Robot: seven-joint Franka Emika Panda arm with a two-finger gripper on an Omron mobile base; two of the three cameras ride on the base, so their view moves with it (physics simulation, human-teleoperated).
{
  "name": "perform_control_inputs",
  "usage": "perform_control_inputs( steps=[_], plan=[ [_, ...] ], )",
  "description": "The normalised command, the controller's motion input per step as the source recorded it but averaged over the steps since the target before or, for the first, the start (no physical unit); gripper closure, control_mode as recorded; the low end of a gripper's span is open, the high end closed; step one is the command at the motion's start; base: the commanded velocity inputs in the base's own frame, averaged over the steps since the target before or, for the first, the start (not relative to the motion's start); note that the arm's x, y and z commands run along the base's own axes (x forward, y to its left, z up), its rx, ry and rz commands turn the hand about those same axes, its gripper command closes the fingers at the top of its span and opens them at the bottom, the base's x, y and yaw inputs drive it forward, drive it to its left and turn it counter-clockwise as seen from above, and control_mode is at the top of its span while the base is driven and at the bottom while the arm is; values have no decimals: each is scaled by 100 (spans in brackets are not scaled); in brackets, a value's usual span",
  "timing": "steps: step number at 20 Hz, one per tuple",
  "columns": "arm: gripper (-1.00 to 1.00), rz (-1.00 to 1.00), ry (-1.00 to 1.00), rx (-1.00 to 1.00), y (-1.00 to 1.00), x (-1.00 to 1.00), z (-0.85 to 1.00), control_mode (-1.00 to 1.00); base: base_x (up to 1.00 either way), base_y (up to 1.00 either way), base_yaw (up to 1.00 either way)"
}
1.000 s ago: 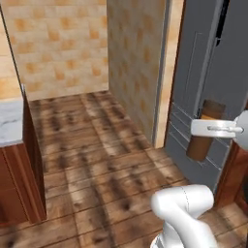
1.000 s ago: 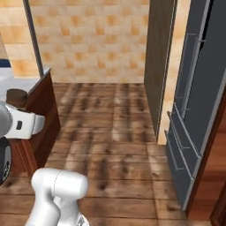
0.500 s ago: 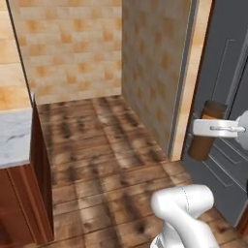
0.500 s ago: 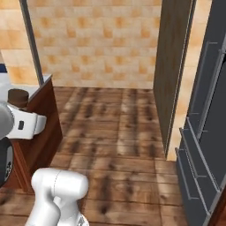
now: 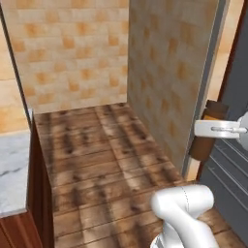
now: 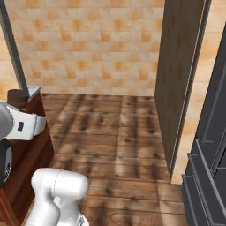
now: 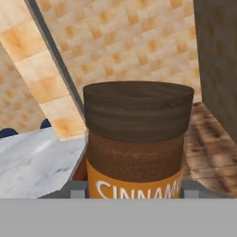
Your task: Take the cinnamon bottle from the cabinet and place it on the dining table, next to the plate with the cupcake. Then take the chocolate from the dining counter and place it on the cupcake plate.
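Views swung left (base turning): dining table (image 5: 12,169), wooden floor (image 5: 97,155).

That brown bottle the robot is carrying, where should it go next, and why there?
Probably onward toward the marbled dining table, showing ahead in the hand view and at the left edge of the left base view. The gripper is shut on the cinnamon bottle, held upright above wooden floor, with no plate or cupcake in sight yet. So keep carrying rather than set it down.
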Motion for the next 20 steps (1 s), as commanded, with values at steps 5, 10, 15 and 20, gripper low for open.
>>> perform_control_inputs(
  steps=[5, 10, 15, 20],
  plan=[
    [100, 0, 0, 0, 0, 0, 0, 100, 100, -24, 0],
    [100, 0, 0, 0, 0, 0, 0, 100, 100, -33, 0],
    [100, 0, 0, 0, 0, 0, 0, 100, 100, -32, 0],
    [100, 0, 0, 0, 0, 0, 0, 100, 100, -32, 0]
  ],
)
